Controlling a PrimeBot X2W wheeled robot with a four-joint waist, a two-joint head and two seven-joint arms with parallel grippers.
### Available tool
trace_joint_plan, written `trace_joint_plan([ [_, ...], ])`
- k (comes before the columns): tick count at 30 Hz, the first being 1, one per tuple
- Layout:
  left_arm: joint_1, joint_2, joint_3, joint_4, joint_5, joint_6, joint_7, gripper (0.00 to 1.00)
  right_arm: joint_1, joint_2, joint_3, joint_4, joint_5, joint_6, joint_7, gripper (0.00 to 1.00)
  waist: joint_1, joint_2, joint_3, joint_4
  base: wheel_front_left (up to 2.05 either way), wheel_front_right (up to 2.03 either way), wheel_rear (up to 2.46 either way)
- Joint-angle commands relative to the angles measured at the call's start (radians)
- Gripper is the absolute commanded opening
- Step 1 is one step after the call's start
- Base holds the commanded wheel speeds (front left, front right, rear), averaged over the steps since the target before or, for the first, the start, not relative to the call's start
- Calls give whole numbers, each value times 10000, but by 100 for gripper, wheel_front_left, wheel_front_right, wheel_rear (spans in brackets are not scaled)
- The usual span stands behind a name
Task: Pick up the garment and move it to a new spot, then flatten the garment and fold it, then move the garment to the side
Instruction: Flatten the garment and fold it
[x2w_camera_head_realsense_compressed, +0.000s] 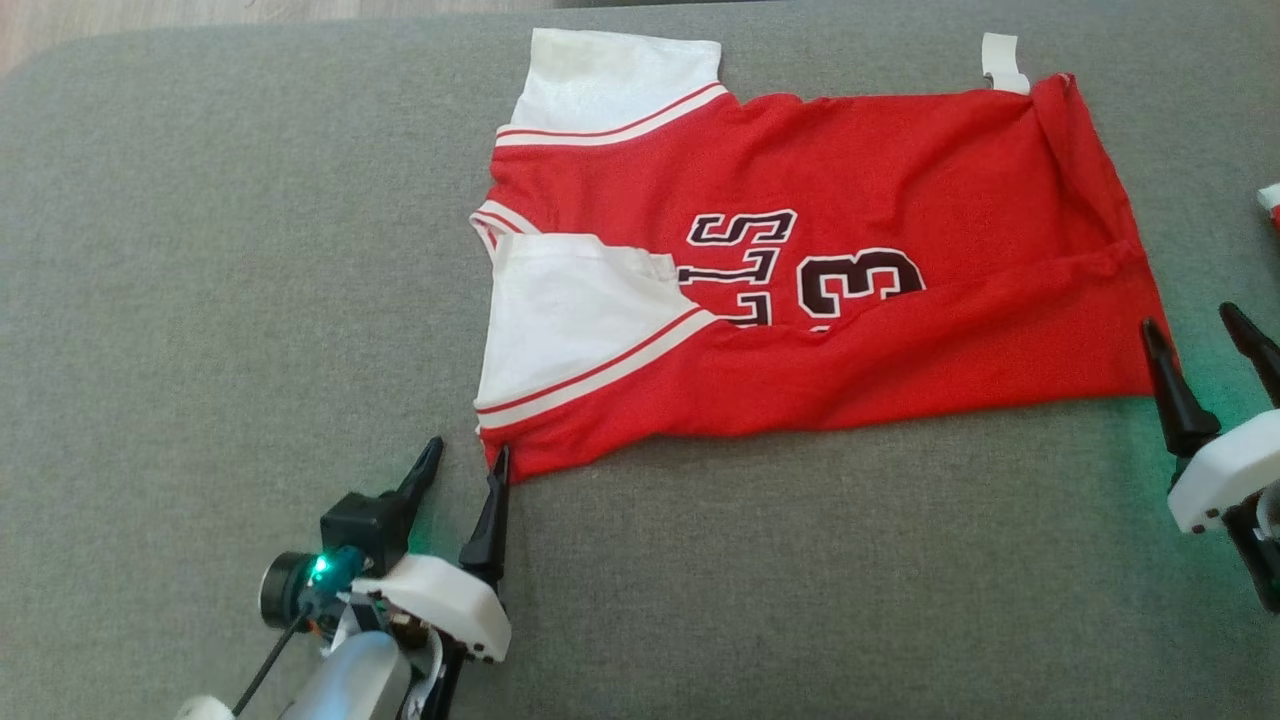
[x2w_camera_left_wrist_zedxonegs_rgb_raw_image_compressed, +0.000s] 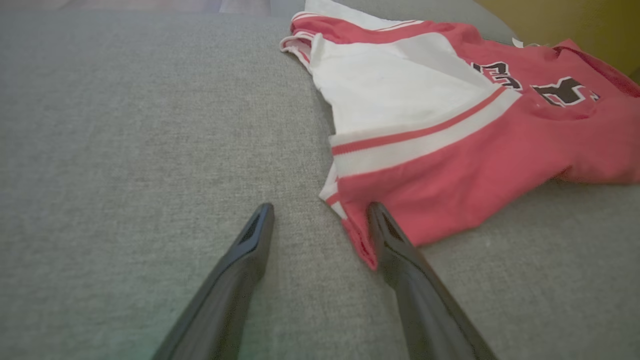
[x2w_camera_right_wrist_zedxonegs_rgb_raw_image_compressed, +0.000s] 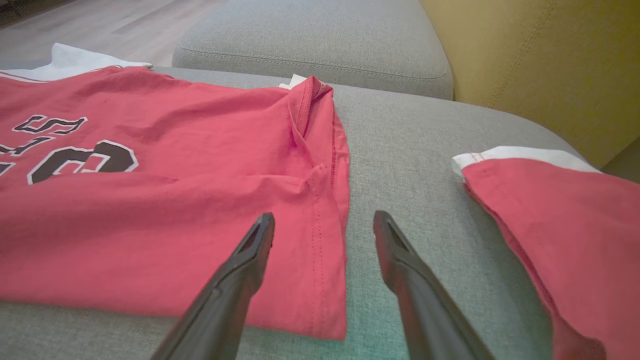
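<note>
Cushion (x2w_camera_head_realsense_compressed: 200, 300): grey woven upholstery under everything. The garment lies on it from the middle to the right, stretched left to right.
Left gripper (x2w_camera_head_realsense_compressed: 468, 447): at the near left, fingers spread wide with nothing clamped. Its right finger touches the garment's near-left corner and its left finger is over bare upholstery.
Near sleeve (x2w_camera_head_realsense_compressed: 570, 310): white with a red stripe, lying on top of the red body and partly over the dark lettering, so the near long edge looks folded over.
Garment (x2w_camera_head_realsense_compressed: 950, 180): a red jersey, collar end to the left and hem to the right, mostly flat, with a soft ridge running along the near half.
Handling: probably light, limp and a little slick. It should drape and sag from any single pinch and may drag or wrinkle on the rough weave.
Where to hold: the two near corners look best, pinched through all layers so the fold does not slip apart. Lifting both ends together should keep it taut.
Hem (x2w_camera_head_realsense_compressed: 1100, 200): a stitched edge, curled at the far corner beside a white tag (x2w_camera_head_realsense_compressed: 1003, 62).
Right gripper (x2w_camera_head_realsense_compressed: 1189, 316): at the near right, fingers wide apart and holding nothing, astride the near-right hem corner.
Second garment (x2w_camera_right_wrist_zedxonegs_rgb_raw_image_compressed: 560, 225): red with white trim, farther right and apart from the jersey.
</note>
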Motion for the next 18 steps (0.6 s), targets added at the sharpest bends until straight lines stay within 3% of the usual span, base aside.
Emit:
trace_joint_plan([
  [1,-346,86,412,-200,-23,28,-7,100,-4,-213,10,-212,-58,25,-138,100,2,0,1,-21,0,0,0],
  [6,-473,-45,264,278,-135,-152,169,100,-151,-32,102,185,-23,25,-64,100,2,0,57,-101,0,0,0],
  [8,-522,-94,185,395,-192,-294,235,0,-237,58,166,477,75,25,12,100,2,0,56,-107,0,0,0],
  [17,-893,358,-157,327,222,-496,163,0,-789,425,707,2123,642,25,163,97,2,0,-90,96,0,0,0],
  [18,-931,438,-173,306,261,-505,171,0,-843,442,796,2281,784,25,236,45,2,0,-118,118,0,0,0],
])
